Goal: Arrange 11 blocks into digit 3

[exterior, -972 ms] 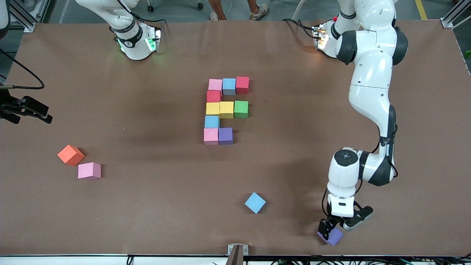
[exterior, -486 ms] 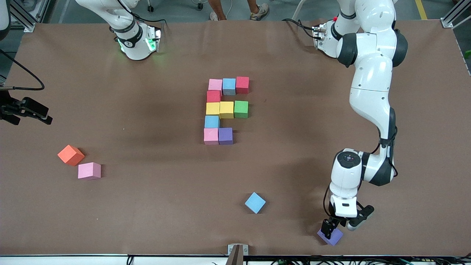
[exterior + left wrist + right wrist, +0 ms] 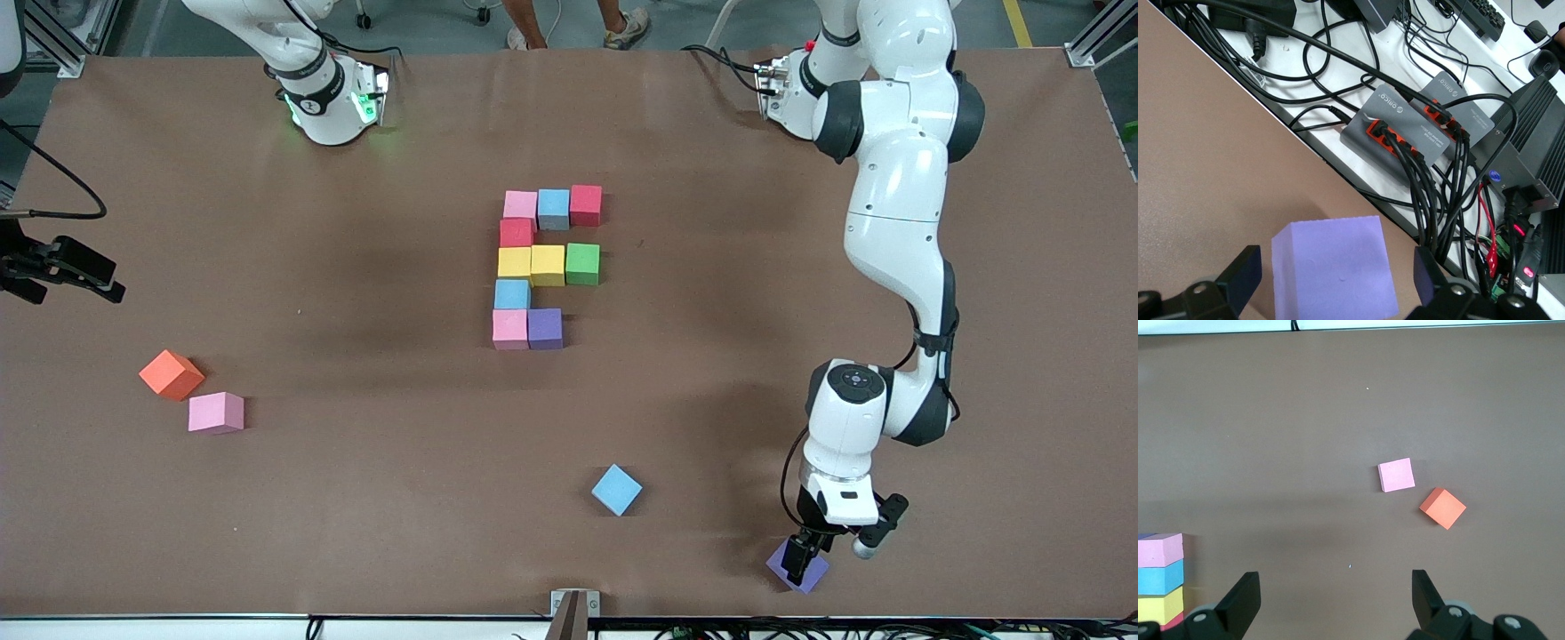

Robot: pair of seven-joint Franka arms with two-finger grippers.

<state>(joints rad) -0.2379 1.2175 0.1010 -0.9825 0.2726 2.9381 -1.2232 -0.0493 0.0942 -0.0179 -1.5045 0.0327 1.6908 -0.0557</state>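
The left hand point(image 3: 805, 562) is hanging open around the purple block point(image 3: 1333, 270) near the bench point(image 3: 356, 498) edge (soft, light foam; squeeze its flat sides gently). The right hand point(image 3: 1331, 613) is waiting, open.

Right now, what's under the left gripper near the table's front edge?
A purple cube sits on the brown table under the left gripper, between its open fingers. They stand apart from its sides. The cube's underside is hidden.

Orange cube point(image 3: 171, 374) on brown table point(image 3: 356, 498), loose pink cube point(image 3: 216, 412) just beside it
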